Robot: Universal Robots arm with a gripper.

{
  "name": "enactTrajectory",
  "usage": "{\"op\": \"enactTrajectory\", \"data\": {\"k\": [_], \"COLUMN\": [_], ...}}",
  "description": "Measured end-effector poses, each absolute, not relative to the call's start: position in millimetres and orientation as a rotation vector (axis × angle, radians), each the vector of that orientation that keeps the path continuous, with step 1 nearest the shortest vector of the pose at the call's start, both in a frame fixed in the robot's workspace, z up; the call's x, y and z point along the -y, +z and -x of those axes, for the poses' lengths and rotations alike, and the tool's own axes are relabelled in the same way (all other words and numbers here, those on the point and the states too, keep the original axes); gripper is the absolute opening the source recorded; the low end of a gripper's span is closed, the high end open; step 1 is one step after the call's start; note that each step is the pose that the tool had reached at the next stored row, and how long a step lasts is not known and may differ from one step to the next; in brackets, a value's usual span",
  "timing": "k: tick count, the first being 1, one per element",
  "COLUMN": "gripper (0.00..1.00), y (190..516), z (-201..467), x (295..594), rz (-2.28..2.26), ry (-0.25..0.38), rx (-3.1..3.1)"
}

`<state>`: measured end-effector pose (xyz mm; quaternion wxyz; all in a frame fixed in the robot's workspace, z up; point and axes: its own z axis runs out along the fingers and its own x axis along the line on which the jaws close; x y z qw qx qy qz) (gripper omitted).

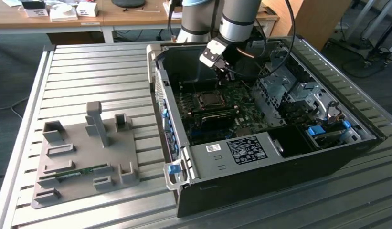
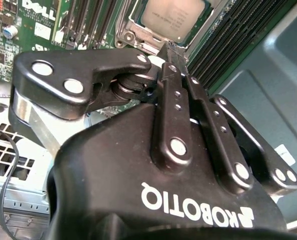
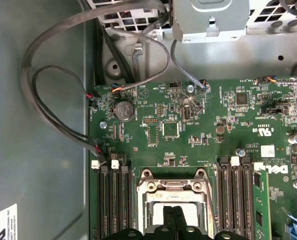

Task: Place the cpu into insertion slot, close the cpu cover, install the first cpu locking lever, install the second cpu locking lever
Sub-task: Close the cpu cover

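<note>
- The black gripper (image 2: 171, 49) hangs inside the open black computer case (image 1: 266, 167), low over the dark green motherboard (image 3: 198, 135).
- Its fingers (image 3: 168, 217) are pressed together, tips just over the near rim of the square metal-rimmed insertion slot (image 1: 208, 99); nothing is pinched between them.
- The small flat square silvery-grey cpu (image 2: 173, 17) lies in that slot.
- The thin silvery metal cpu cover (image 3: 173, 186) seems to lie flat, framing the chip.
- The case stands on a ribbed metal worktop (image 1: 87, 71), beside a grey moulded fixture plate (image 1: 81, 157).
</note>
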<state>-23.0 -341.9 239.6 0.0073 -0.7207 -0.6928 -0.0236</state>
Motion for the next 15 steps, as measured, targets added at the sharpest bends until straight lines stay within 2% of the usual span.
{"op": "enactTrajectory", "data": {"k": [15], "gripper": [0.11], "y": [236.9], "z": [38.6], "x": [341.9], "rz": [2.254], "ry": [-0.073], "rx": [2.167]}}
